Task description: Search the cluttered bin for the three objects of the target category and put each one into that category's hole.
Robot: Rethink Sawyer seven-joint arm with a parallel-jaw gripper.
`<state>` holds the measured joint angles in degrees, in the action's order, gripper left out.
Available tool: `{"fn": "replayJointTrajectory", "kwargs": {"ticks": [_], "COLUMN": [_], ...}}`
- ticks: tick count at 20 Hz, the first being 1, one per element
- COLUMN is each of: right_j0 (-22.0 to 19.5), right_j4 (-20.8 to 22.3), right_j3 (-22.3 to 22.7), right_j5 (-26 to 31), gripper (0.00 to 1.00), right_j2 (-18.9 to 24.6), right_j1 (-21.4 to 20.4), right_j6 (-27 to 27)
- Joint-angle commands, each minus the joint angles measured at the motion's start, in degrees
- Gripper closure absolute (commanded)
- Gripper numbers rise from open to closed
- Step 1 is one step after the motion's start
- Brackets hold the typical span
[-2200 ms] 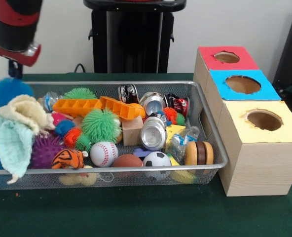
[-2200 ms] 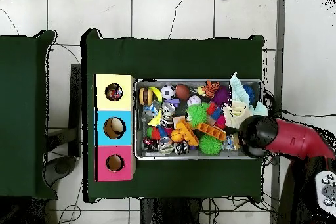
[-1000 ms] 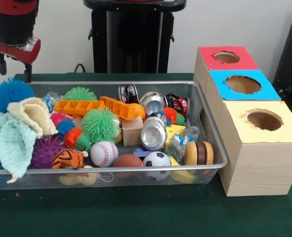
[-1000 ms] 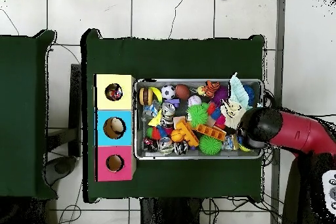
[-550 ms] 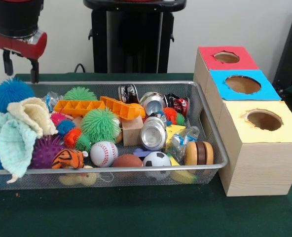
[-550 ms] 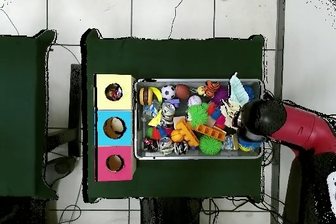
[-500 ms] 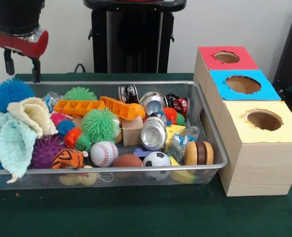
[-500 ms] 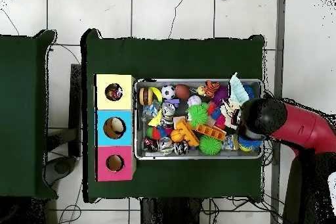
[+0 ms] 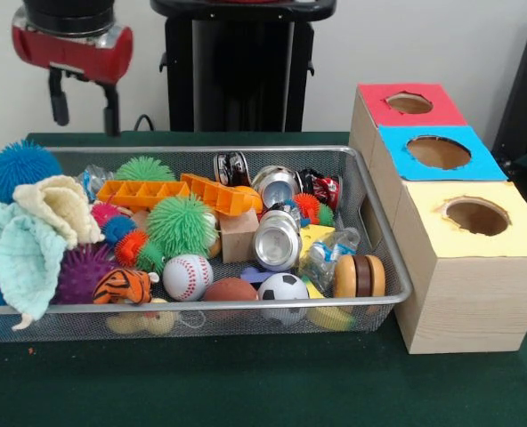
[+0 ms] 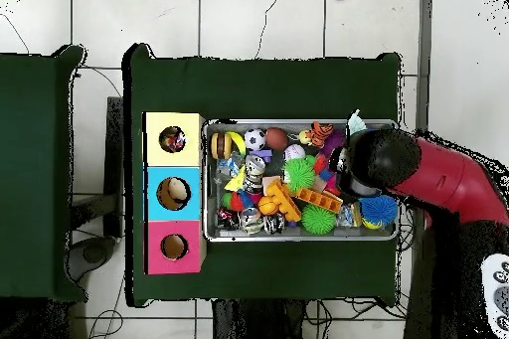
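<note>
Currently the gripper hangs empty with fingers spread above the far-left end of the bin, so it's the search step, and next it needs to drop onto a target like the baseball near the front.

The arm is red, thick and rounded, ending in a black cylindrical wrist; in the front view a red collar with a silvery ring above it circles the black wrist; below it the gripper has two slim black fingers; a white panel with dark marks sits near the base.
</note>
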<state>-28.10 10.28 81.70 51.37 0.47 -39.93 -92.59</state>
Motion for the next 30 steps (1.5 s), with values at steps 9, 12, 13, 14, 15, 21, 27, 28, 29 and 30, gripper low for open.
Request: {"fn": "replayJointTrajectory", "kwargs": {"ticks": [9, 12, 13, 14, 15, 21, 27, 28, 29, 30], "right_j0": [9.1, 10.5, 10.9, 11.3, 11.8, 11.8, 12.4, 12.4, 12.3, 12.4], "right_j4": [-6.7, -8.0, -8.4, -8.8, -9.0, -10.8, -12.4, -12.7, -13.1, -13.3], "right_j3": [-5.8, -7.4, -8.2, -9.0, -10.1, -13.1, -17.1, -17.2, -17.3, -17.7], "right_j5": [3.5, 3.3, 3.0, 2.5, 2.2, -6.6, -10.5, -11.1, -11.4, -11.6], "gripper": [0.00, 0.00, 0.00, 0.00, 0.00, 0.00, 0.00, 0.00, 0.00, 0.00], "right_j2": [-1.1, -1.9, -2.0, -2.3, -2.6, -2.2, -3.1, -3.1, -2.9, -3.1], "right_j1": [6.0, 7.4, 8.2, 9.1, 10.1, 16.7, 22.2, 22.5, 22.9, 23.2], "right_j6": [-18.4, -19.2, -19.3, -19.7, -20.2, -20.7, -22.1, -22.0, -21.9, -21.9]}}
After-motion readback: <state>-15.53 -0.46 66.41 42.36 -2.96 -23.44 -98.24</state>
